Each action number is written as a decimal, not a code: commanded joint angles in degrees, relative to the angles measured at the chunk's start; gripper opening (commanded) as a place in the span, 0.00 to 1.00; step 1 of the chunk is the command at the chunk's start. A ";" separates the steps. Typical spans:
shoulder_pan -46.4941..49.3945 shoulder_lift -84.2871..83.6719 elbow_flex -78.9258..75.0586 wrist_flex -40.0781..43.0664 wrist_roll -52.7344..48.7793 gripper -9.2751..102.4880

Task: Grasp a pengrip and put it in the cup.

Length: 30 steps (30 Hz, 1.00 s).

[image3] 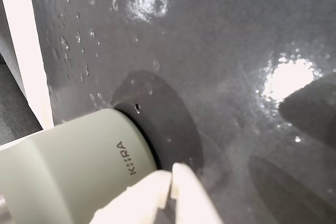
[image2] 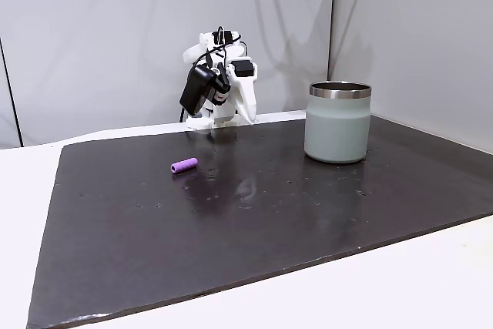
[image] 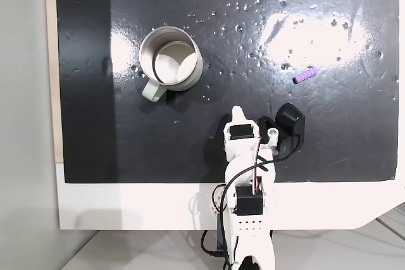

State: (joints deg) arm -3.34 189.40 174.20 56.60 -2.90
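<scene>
Looking down in a fixed view: sitting upright on the glossy black mat (image: pixel 316 150), the round silver-white metal mug with a shiny rim (image: pixel 171 56), pale handle pointing toward the lower left, nothing lying inside as far as the bright bottom shows. Lying well apart from it, over on the right side of that view near a glare patch, the tiny purple ribbed rubber tube (image: pixel 304 76), flat on the mat and touching nothing. Folding back near the mat's lower edge, the white printed arm (image: pixel 248 194), its black camera housing jutting to the right and hiding part of the wrist. Sitting tucked at the front of that fold, the two-finger gripper (image: pixel 237 113), fingers pressing together and holding nothing; fingertips meeting in the wrist view too (image3: pixel 172 174), cut off by the bottom edge. Filling the lower left of the wrist view, the mug's pale green-grey wall with small lettering, rim cropped out. Seen from the low side camera: mug (image2: pixel 337 122) standing to the right, purple tube (image2: pixel 184 166) resting left of centre, arm (image2: pixel 219 82) hunching at the back, gripper itself getting lost among cables and white parts. Blurring the mat's surface in places, scattered specks and reflections.
</scene>
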 commanded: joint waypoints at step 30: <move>4.04 -17.05 -16.08 0.18 6.42 0.08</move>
State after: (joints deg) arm -0.53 180.09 166.29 58.27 0.35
